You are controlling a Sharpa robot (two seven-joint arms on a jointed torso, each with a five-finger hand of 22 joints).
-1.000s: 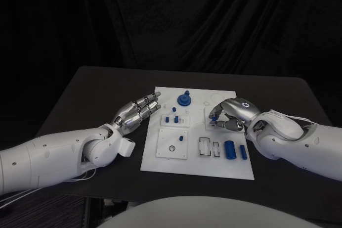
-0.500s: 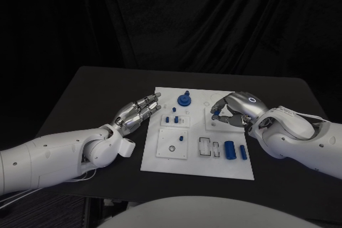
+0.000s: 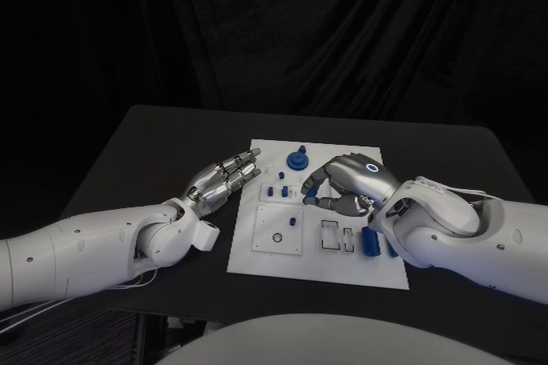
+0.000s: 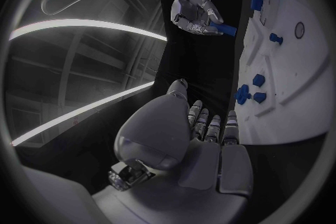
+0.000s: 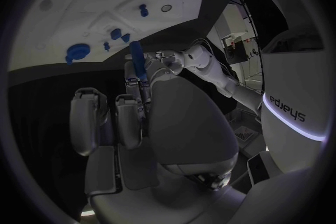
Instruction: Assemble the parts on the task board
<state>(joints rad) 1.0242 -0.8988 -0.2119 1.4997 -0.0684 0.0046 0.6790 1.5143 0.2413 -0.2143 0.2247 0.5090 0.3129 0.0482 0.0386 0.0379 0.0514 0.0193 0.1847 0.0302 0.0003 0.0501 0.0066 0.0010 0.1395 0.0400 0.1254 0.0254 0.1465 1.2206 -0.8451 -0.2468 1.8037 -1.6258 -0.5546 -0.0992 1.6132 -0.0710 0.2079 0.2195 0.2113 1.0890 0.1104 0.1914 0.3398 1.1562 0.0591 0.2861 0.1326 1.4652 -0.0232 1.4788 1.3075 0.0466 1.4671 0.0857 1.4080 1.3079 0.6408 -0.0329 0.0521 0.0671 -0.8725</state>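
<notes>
The right hand (image 3: pixel 348 183) hovers over the middle of the task board (image 3: pixel 257 258), pinching a slim blue peg (image 5: pixel 138 57) in its fingertips; its palm hides the board beneath. The left hand (image 3: pixel 222 179) holds nothing, fingers straight and slightly apart, just off the board's left edge. Near the board's far edge stands a round blue part (image 3: pixel 298 159). The robot's body reads "sharpa" (image 5: pixel 285 110).

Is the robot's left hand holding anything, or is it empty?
Empty. The silver left hand hovers beside the white task board, fingers stretched out, nothing in them.
</notes>
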